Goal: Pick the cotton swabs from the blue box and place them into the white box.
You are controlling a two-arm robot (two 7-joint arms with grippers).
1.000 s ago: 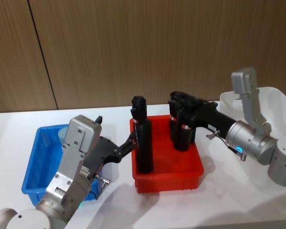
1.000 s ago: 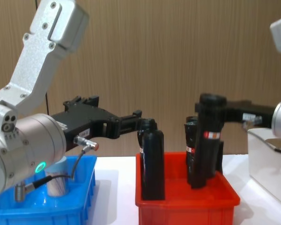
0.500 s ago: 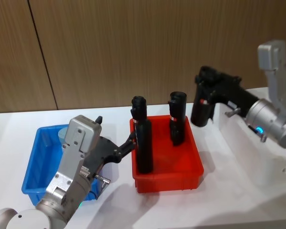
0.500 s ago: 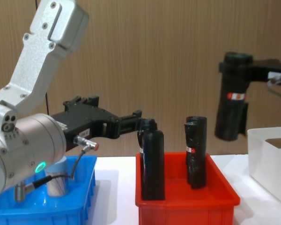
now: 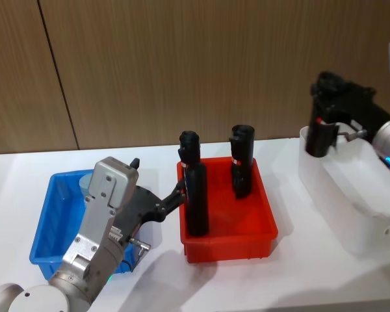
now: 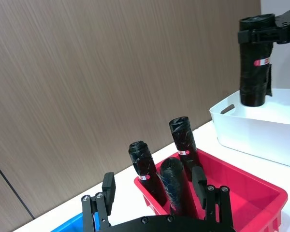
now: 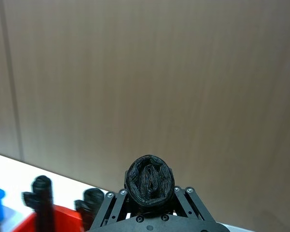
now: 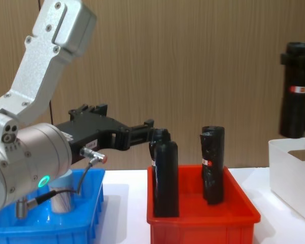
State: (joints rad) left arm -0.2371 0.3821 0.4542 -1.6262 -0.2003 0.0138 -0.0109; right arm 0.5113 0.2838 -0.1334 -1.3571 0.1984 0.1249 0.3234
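- Cotton swabs (image 8: 62,197) sit untouched in your blue box (image 5: 50,224).
- Right gripper (image 5: 322,120) – fingers clamping a black bottle (image 5: 320,127) – has swung from the red bin (image 5: 229,224) to above the white box (image 5: 351,188).
- Left gripper (image 5: 175,195): fingers narrow, idle.

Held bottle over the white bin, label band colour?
Red and white band on the black bottle in the right hand; clearest in the left wrist view.

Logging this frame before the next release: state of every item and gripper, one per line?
right gripper: shut on a black bottle, held upright above the white box
left gripper: open, beside the red bin, idle
red bin: holds upright black bottles
blue box: holds a cotton swab tub, lid on
white box: contents not visible
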